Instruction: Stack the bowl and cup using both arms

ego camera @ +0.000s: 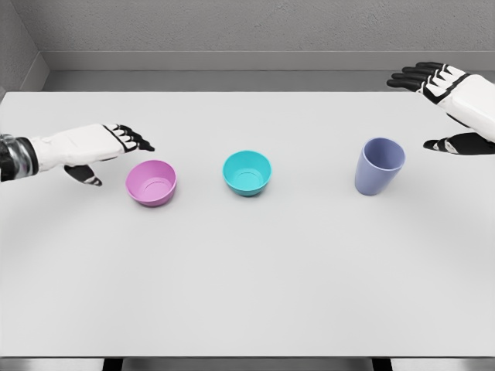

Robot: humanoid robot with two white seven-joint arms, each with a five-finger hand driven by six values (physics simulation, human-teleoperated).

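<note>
Tabletop [247, 294] carries pink plastic bowl [151, 182] at 9 o'clock, teal plastic bowl [247, 172] centre, lavender plastic cup [379, 165] at 3; likely light, rigid, slippery; pinch rims. Left hand [104, 151] and right hand [445, 104] spread, empty

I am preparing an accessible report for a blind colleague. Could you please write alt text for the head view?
On a white table stand, left to right, a pink bowl, a teal bowl and an upright lavender cup, all apart. The left hand reaches beside the pink bowl, the right hand is open right of the cup; neither touches anything.
</note>
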